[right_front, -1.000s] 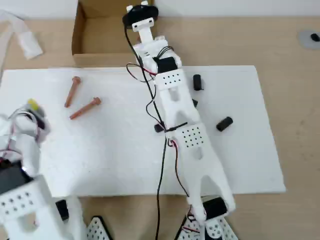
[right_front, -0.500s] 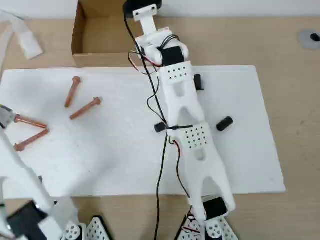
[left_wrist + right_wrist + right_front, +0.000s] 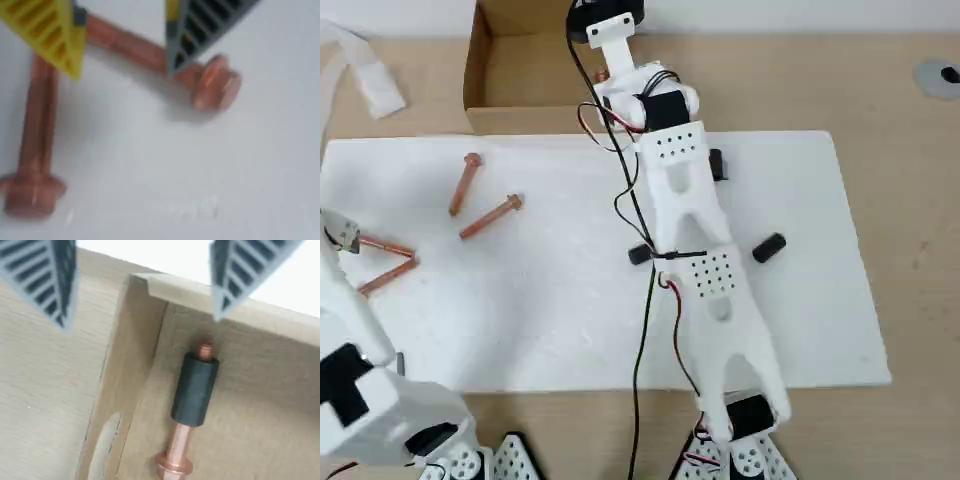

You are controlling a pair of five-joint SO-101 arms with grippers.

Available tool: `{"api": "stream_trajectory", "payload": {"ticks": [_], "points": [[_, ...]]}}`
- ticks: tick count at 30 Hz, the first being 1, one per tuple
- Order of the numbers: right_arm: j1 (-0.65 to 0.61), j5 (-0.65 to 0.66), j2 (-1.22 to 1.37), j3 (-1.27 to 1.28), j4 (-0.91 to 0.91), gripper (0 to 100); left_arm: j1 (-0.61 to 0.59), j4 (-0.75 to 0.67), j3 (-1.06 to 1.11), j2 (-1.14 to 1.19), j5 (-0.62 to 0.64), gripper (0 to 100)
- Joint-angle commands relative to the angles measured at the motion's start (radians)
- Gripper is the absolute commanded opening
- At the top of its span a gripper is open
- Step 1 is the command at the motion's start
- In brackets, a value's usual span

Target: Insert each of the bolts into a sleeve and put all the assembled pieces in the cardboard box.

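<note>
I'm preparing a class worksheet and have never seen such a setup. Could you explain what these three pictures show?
Two small robot arms stand at a table. One picture looks down from above; the other two come from cameras on the arms' wrists. On the white mat lie four copper bolts and some black sleeves. The left gripper is open, its fingers either side of one bolt. The right gripper hangs open over the cardboard box, where a bolt already fitted into a sleeve lies.
</note>
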Motion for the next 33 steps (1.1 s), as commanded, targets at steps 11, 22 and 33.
{"api": "stream_trajectory", "payload": {"ticks": [11,22,33], "points": [[0.016,0.003,-0.110,-0.053,0.031,21.7,0.114,-0.035,-0.203,0.209,0.044,13],[0.021,0.005,-0.110,-0.053,0.075,21.7,0.106,-0.035,-0.292,0.364,0.078,12],[0.015,0.003,-0.110,-0.053,0.074,21.7,0.040,-0.183,-0.282,0.374,0.087,12]]}}
